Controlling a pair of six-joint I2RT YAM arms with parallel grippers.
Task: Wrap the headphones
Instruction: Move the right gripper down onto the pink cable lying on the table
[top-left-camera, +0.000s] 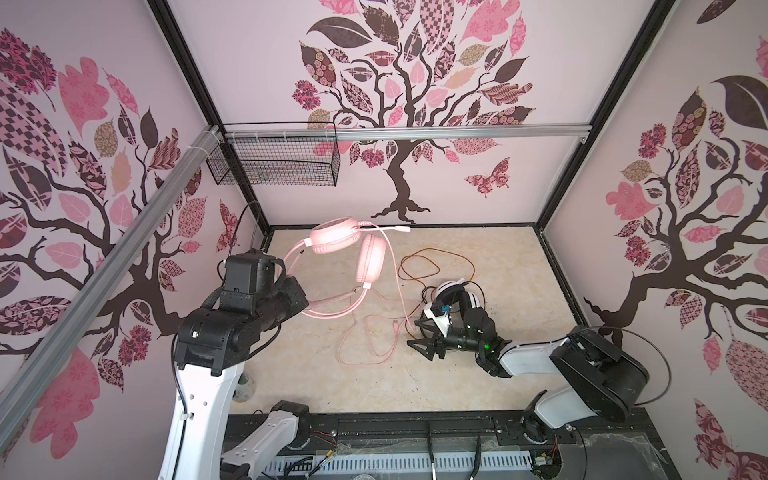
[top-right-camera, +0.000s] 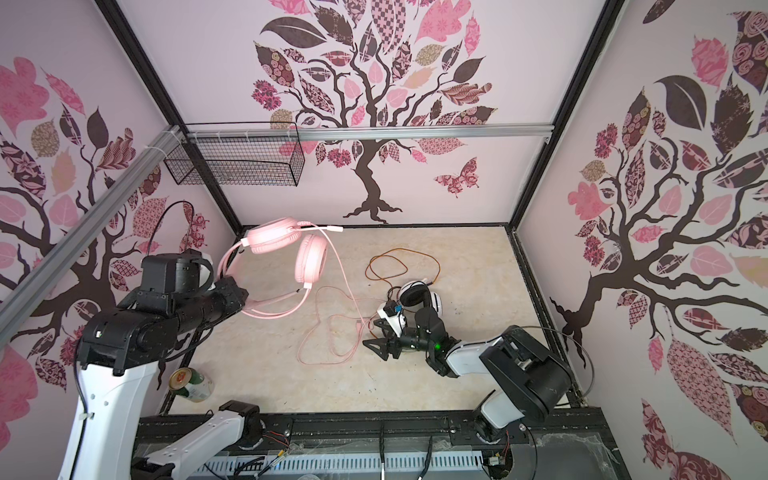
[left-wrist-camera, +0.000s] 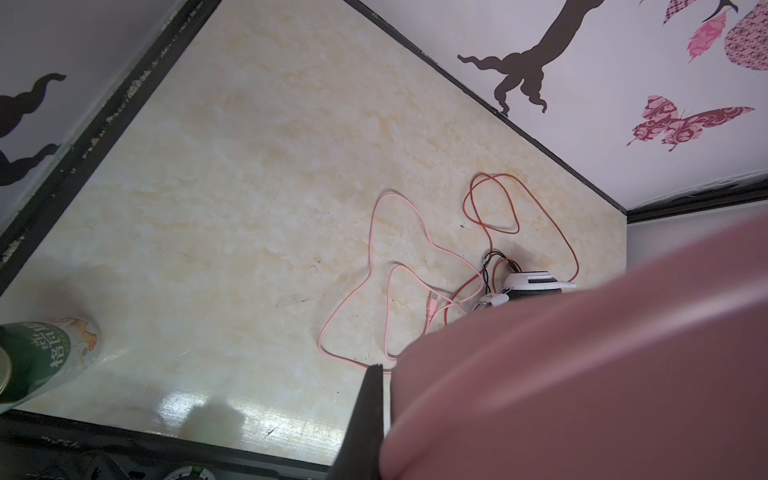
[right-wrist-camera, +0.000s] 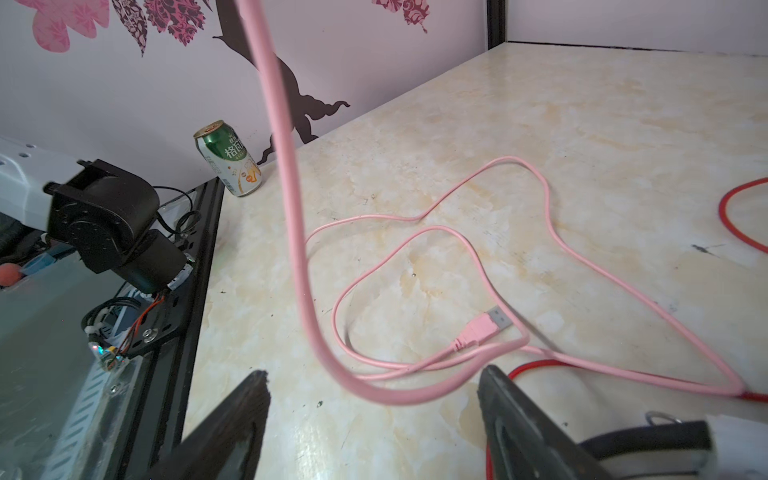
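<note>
Far left: a green-and-white drink can (top-right-camera: 191, 384) stands upright on the marbled table (top-left-camera: 374, 386), at its near left corner beside the wall.

Left arm: my left gripper (left-wrist-camera: 380, 395) is clenched on the headband of the pink headset (top-left-camera: 334, 237). The wrist view shows one black finger (left-wrist-camera: 370, 415) pressed against the blurred pink band, and the other finger is hidden behind it. In both top views the headset is lifted clear of the table toward the back left. Its two earcups hang at the far end of the band and its mic boom (top-left-camera: 390, 227) points right along the back wall.

Centre: the pink cable (top-left-camera: 365, 340) drops from the upper earcup and lies in loose loops on the table. Its USB plug (right-wrist-camera: 482, 330) rests flat among the loops.

Right arm: my right gripper (right-wrist-camera: 374, 415) is low over the table with its fingers (right-wrist-camera: 519, 415) spread wide and released. A slack bend of the pink cable passes through the gap between them, and neither finger pinches it.

Right of centre: the white-and-black headset (top-left-camera: 457, 295) sits on the table just behind the right gripper, partly hidden by the wrist. Its orange-red cable (top-left-camera: 432, 266) runs in open loops toward the back wall, and one strand crosses the pink cable near the plug.
</note>
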